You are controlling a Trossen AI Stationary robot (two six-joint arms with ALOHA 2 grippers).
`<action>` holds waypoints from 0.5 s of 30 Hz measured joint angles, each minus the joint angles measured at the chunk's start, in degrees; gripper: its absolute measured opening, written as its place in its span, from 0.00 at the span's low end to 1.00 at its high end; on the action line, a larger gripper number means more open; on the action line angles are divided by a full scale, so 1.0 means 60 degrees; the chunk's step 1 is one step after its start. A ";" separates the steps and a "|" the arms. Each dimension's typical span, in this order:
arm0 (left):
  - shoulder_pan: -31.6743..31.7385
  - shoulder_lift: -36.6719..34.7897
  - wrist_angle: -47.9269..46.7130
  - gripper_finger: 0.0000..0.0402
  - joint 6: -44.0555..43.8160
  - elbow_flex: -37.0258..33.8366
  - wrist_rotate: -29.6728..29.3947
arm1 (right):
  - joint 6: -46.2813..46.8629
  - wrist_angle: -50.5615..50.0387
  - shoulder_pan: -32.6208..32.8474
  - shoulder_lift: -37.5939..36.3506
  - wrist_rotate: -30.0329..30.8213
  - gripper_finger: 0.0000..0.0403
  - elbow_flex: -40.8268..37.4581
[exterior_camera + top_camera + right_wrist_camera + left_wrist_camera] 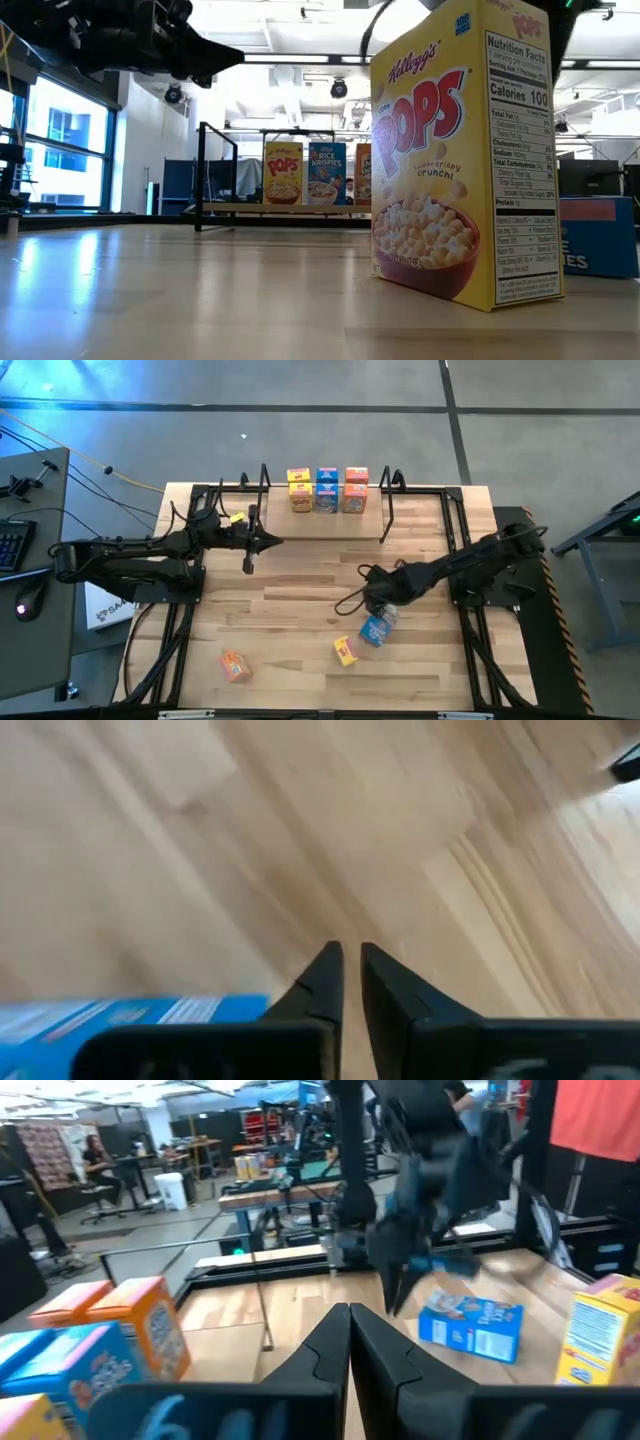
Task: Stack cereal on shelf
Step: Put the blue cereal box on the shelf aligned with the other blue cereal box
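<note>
While six cereal boxes (327,490) stand on the shelf (320,520) at upper centre, three remain on the worktop (300,610), both claws clenched empty.

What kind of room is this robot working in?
Most likely a robotics lab or workshop: two robot arms bolted to a wooden table, workbenches crowded with equipment behind it, and a person seated at a desk in the background.

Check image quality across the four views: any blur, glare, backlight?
Left wrist view: motion blur on the right arm and blue box. Right wrist view: tabletop smeared. Low view: bright windows behind, glare streak on the table, yellow Pops box sharp. High view: even light, blue streak on floor.
</note>
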 joint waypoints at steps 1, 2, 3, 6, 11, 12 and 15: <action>-0.0073 0.0035 0.0000 0.01 0.0000 0.0007 0.0000 | 0.0201 -0.0139 0.0193 -0.0288 0.0078 0.01 0.0000; -0.0143 0.0090 -0.0004 0.01 0.0000 0.0007 -0.0004 | 0.0420 -0.0229 0.0441 -0.0557 0.0204 0.01 -0.0004; -0.0219 0.0171 -0.0002 0.01 0.0000 0.0008 -0.0004 | 0.0645 -0.0216 0.0765 -0.0854 0.0270 0.01 -0.0011; -0.0447 0.0668 -0.0106 0.01 0.0060 0.0109 0.0000 | 0.1417 0.0309 0.1727 -0.1376 0.0202 0.01 -0.0273; -0.0964 0.2225 -0.0403 0.00 0.0299 0.1001 0.0020 | 0.2768 0.1271 0.3039 -0.1384 -0.0460 0.00 -0.0906; -0.1091 0.2574 -0.0451 0.00 0.0334 0.1182 0.0029 | 0.2987 0.1449 0.3248 -0.1370 -0.0521 0.00 -0.1016; -0.1477 0.3552 -0.0447 0.00 0.0531 0.1667 0.0025 | 0.3701 0.1824 0.3738 -0.1357 -0.0816 0.00 -0.1311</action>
